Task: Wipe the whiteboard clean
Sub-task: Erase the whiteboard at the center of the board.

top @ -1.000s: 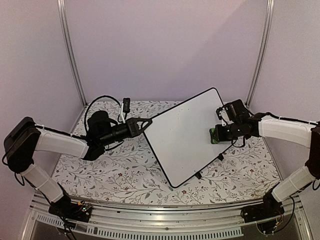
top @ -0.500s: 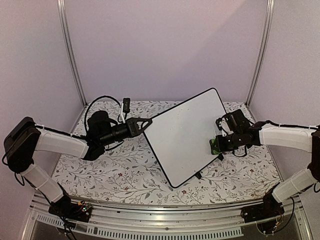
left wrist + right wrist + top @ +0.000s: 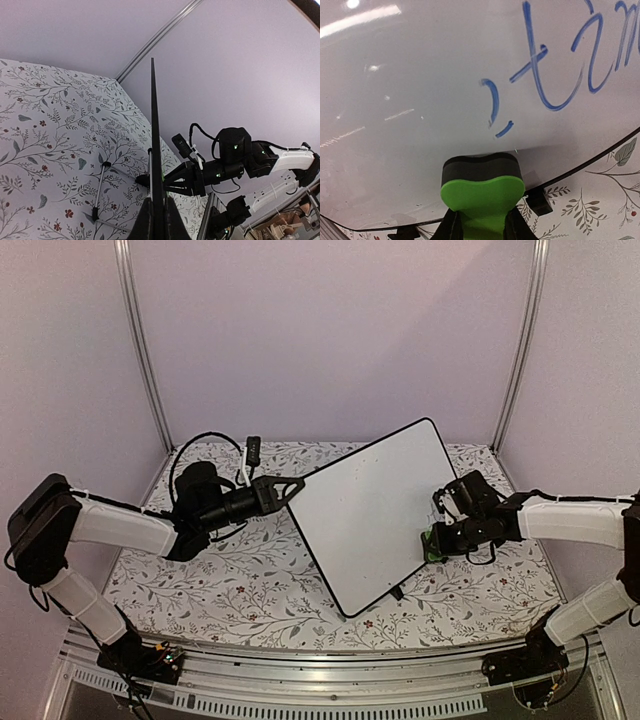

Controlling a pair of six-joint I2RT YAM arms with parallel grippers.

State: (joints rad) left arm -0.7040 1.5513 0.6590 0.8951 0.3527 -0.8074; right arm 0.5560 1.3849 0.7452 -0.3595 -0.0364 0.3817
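Observation:
The whiteboard (image 3: pixel 365 510) stands tilted over the floral table, its near corner low and its far corner raised. My left gripper (image 3: pixel 293 486) is shut on its left edge. The left wrist view shows the whiteboard (image 3: pixel 152 125) edge-on as a thin black line running up from my left gripper (image 3: pixel 158 224). My right gripper (image 3: pixel 436 537) is shut on a green eraser (image 3: pixel 428 542) at the board's right edge. In the right wrist view the eraser (image 3: pixel 482 187) presses its black felt on the whiteboard (image 3: pixel 420 100), held by my right gripper (image 3: pixel 482 227). Blue handwriting (image 3: pixel 555 65) lies above it to the right.
Black clip feet (image 3: pixel 397 591) stick out under the board's lower right edge, and thin metal stand rods (image 3: pixel 100 186) show behind it. A small black device on a white bracket, the left wrist camera, sits above my left gripper. Metal frame posts (image 3: pixel 145 350) flank the table, with a rail (image 3: pixel 320 680) along the front.
My right gripper has slid the eraser down the board's right side towards the near edge. The left gripper and the board have stayed put.

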